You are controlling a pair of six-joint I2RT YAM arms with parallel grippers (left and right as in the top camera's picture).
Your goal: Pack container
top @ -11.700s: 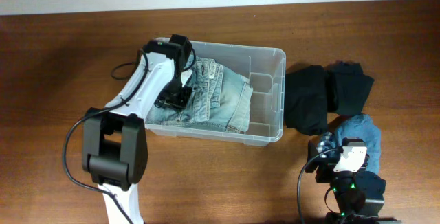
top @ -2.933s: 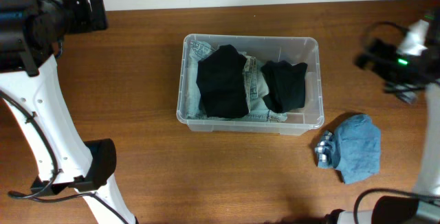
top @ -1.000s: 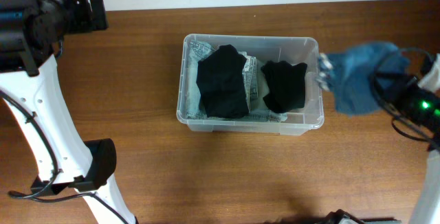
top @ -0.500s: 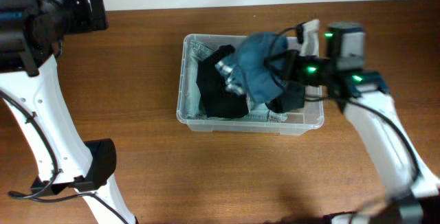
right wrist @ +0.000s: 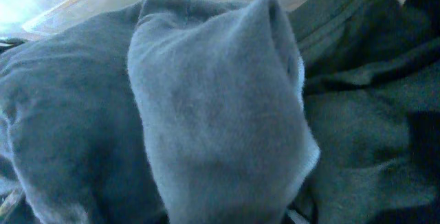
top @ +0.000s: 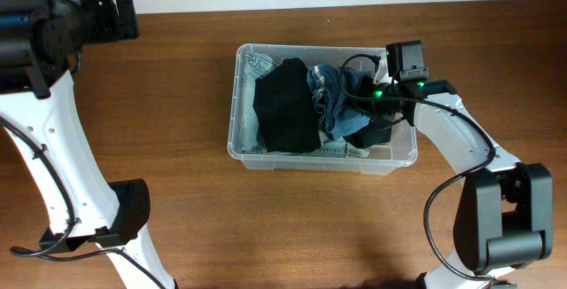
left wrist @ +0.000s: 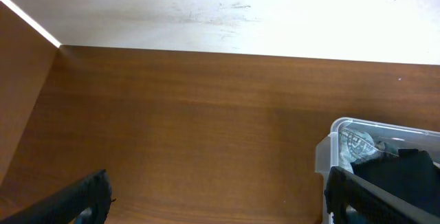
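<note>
The container, a clear plastic tub, stands mid-table. It holds folded jeans, a black garment, a blue garment and a second black piece. My right gripper reaches down into the tub from the right, at the blue garment. In the right wrist view the blue-grey cloth fills the frame and hides the fingers. Far to the left of the tub, my left gripper hangs open over bare table with nothing between its fingers. The tub's corner shows at its right.
The left arm stands high over the table's back left corner. A pale wall runs along the table's far edge. Bare brown wood surrounds the tub.
My right arm has carried the blue garment from beside the tub's right side in over the rim and lowered it among the clothes. The left arm has risen up and away from the tub.
</note>
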